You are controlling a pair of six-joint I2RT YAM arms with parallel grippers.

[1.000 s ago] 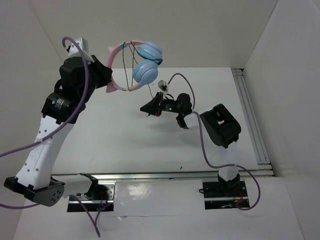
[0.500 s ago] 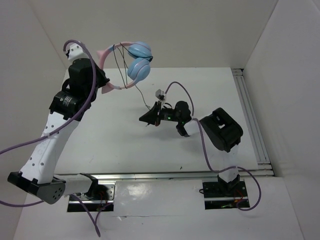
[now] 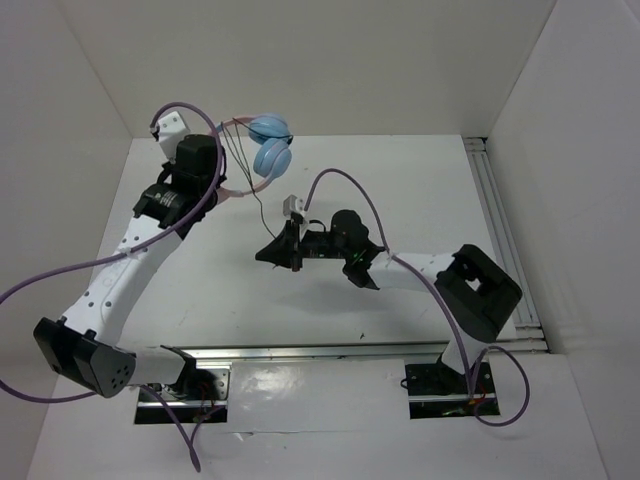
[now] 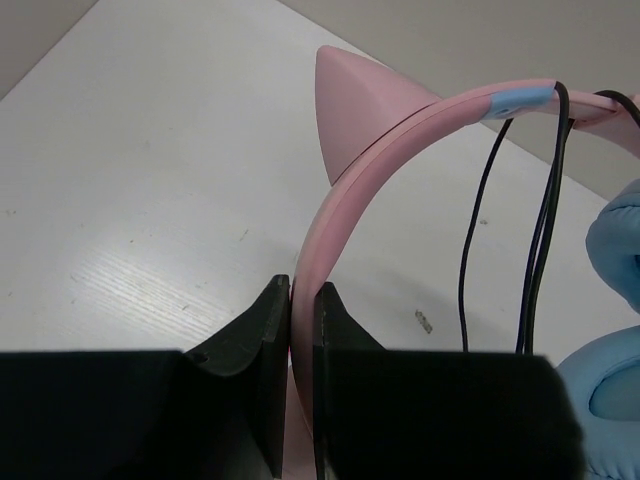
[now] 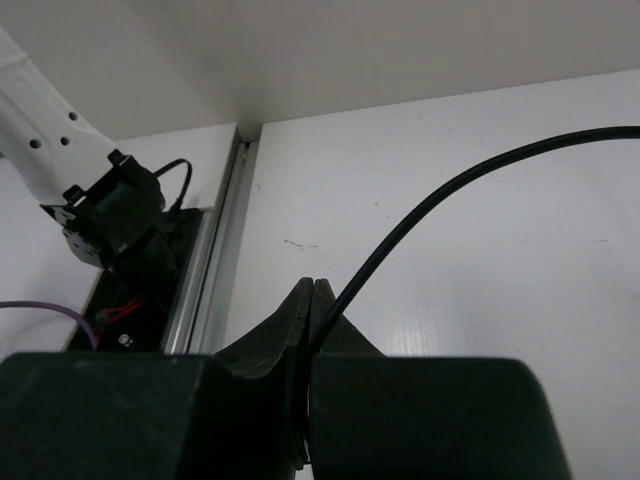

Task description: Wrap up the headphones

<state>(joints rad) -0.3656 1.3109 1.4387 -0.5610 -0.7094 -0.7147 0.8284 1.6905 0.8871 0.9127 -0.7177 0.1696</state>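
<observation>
Headphones [image 3: 271, 146]: held up off the table [image 3: 430, 190] at its far left, close to the back wall, the two light blue ear cups [image 3: 272, 158] stacked together on the side towards the middle.
Left gripper [image 4: 302, 298]: closed tight on the pink headband [image 4: 345, 195], which passes up between the jaws and arches away to the right, one cat-ear point standing just above the grip.
Right gripper [image 5: 313, 288]: jaws pressed together with the thin black cord [image 5: 455, 188] pinched between the tips; it hangs well above the middle of the table, pointing left.
Cord on the band: several dark strands already cross the headband beside the ear cups, seen from the left wrist.
Key relation: the headphones lie up, left and farther back from the right gripper, and the free run of cord slants between them, from the band down to the pinch.
Nearer arm: the left holds the headphones themselves; the right holds only the cord, well apart from them.
Likely next need: the right arm probably has to carry the cord around the band, across its arch, while the left keeps it steady.
</observation>
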